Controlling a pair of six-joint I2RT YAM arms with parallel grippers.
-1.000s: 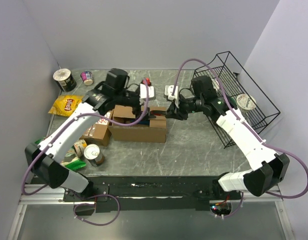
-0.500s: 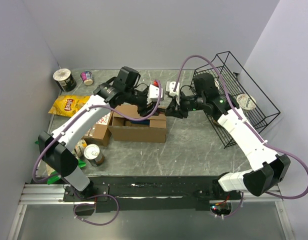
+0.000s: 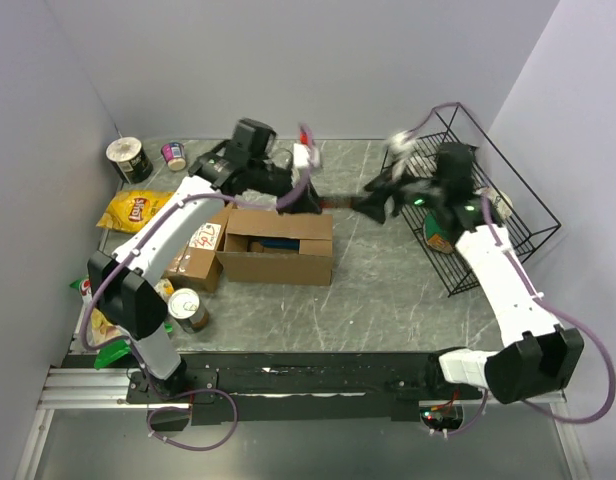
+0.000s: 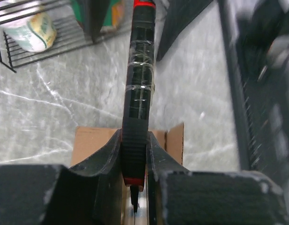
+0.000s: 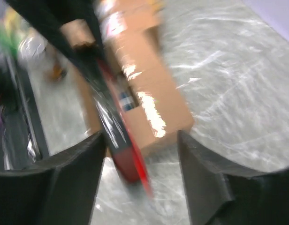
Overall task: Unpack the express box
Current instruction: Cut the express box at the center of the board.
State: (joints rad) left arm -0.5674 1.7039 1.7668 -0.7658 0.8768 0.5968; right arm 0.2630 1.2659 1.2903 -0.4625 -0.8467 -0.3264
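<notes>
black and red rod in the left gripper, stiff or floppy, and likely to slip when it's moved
Probably stiff: the black and red rod stands straight out of the left gripper with no sag. Possibly slippery, since glossy clear wrap bands it. Held near one end, it may pivot in the grip if swung fast.

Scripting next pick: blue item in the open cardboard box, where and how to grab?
Probably straight down through the open top: the cardboard box walls block every side. The blue item seems to lie flat, long axis along the box, so pinch across its narrow width near mid-length. Only a strip shows, so its shape is uncertain.
</notes>
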